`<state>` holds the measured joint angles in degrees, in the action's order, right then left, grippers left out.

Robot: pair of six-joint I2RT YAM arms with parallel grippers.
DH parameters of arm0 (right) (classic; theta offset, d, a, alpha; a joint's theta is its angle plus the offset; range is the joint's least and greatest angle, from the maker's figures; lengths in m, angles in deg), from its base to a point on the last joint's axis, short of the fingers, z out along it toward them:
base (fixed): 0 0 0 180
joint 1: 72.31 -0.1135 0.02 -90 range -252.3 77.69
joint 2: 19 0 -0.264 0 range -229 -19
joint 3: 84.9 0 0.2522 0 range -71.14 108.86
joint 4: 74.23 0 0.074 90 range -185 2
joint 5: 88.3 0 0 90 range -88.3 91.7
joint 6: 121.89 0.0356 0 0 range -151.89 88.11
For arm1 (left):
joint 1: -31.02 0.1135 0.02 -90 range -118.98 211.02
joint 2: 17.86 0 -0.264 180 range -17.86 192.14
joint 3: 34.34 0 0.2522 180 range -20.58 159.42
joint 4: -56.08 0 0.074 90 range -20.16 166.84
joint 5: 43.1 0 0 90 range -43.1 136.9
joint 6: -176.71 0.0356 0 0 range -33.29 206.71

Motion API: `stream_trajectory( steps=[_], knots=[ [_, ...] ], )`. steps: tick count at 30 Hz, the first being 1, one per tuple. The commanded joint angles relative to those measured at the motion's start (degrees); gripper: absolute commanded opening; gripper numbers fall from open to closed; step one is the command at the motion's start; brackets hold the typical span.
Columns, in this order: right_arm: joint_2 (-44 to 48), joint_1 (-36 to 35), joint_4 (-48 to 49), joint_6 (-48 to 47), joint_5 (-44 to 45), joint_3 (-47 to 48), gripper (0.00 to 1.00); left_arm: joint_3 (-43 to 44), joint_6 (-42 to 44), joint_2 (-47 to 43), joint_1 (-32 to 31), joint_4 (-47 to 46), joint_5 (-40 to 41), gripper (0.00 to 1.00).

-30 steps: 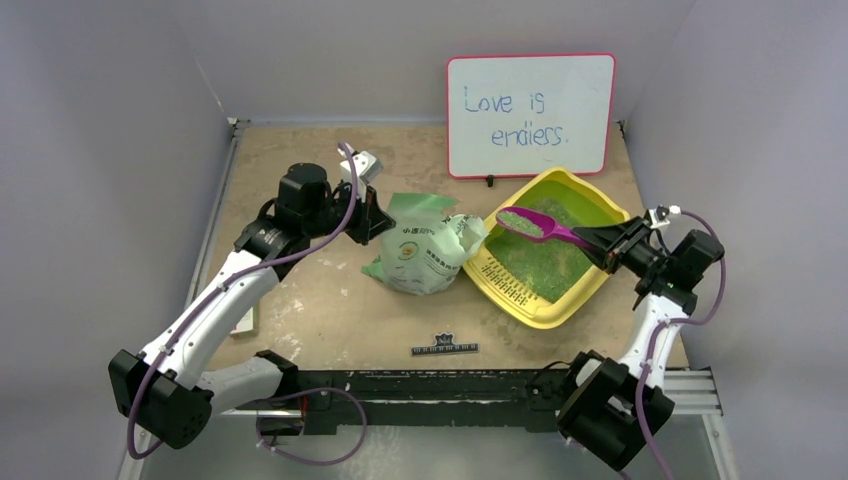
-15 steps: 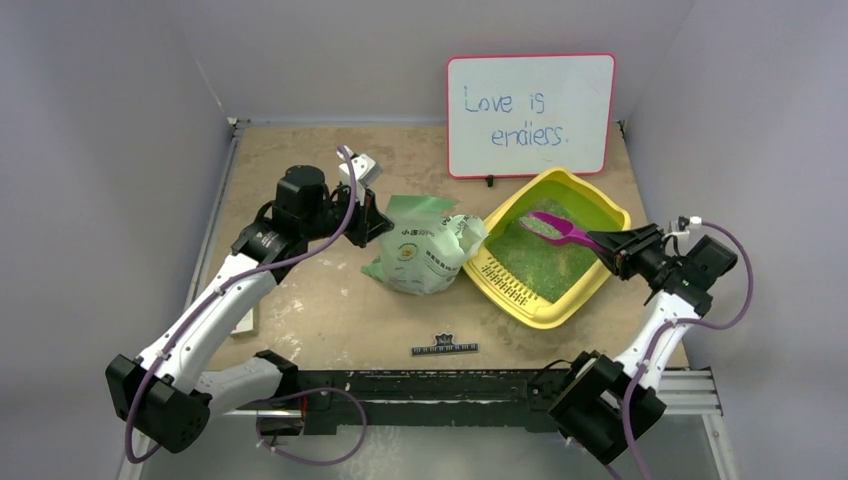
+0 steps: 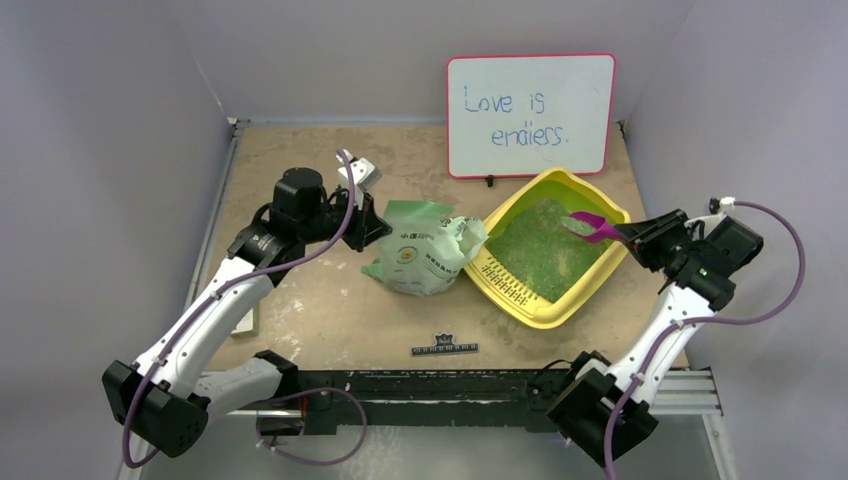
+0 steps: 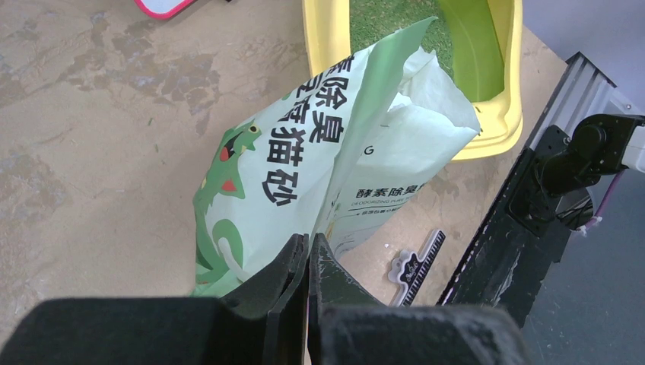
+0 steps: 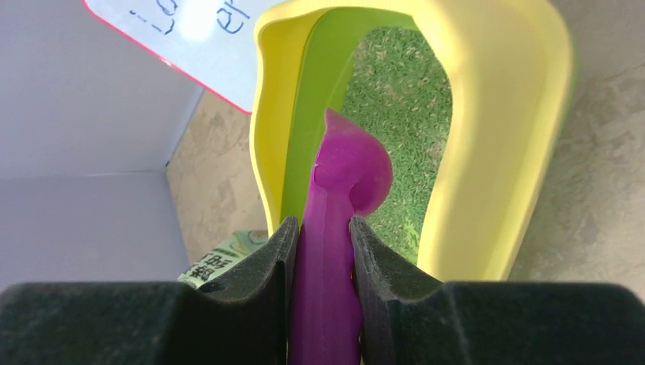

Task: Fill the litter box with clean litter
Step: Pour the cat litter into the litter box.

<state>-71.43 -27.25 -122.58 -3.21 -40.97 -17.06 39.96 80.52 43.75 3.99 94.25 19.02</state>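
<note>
On the table, from above, the clean litter (image 3: 535, 250) covers most of the litter box (image 3: 505, 282) floor, so filling looks well along; left wrist: the left gripper (image 4: 308, 258) is pinched on the bag (image 4: 304, 175) edge; right wrist: the right gripper (image 5: 325, 228) clamps the scoop (image 5: 346, 171) over the box, no granules showing on it.

Left arm (image 3: 205, 312): white links are joined by black motor housings.
Right arm (image 3: 660, 325): the same white-and-black build is shown.
Cables (image 3: 799, 268): purple, run along each arm.
End effector fingers (image 5: 255, 266): matte black, wedge-shaped.
</note>
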Motion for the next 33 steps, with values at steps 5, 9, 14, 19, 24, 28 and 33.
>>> stream_trajectory(
  steps=[5, 9, 14, 19, 24, 28, 33],
  knots=[
    [-6.6, -2.6, -2.6, -5.8, 7.9, 11.2, 0.00, 1.0, 0.6, -3.1, 0.3, -5.0, -1.7, 0.00],
    [-8.6, -6.8, -3.6, -7.0, 16.3, 15.1, 0.00, 0.9, 0.8, -3.2, 0.3, -4.5, -1.7, 0.00],
    [-12.4, -15.7, -5.3, -7.4, 26.7, 19.0, 0.00, 1.2, 0.9, -3.1, 0.3, -4.2, -2.3, 0.00],
    [-14.0, -23.2, -5.9, -8.5, 33.6, 20.4, 0.00, 1.5, 1.3, -3.1, 0.3, -3.6, -1.9, 0.00],
    [-18.5, -33.1, -9.0, -10.0, 42.9, 24.3, 0.00, 1.8, 1.2, -2.7, 0.3, -3.6, -2.0, 0.00],
    [-21.3, -37.8, -8.2, -10.0, 45.4, 25.5, 0.00, 2.0, 1.1, -2.7, 0.3, -3.4, -1.8, 0.00],
    [-26.9, -44.3, -4.0, -7.8, 46.2, 25.8, 0.00, 2.2, 0.7, -2.8, 0.3, -3.1, -1.5, 0.00]
  ],
)
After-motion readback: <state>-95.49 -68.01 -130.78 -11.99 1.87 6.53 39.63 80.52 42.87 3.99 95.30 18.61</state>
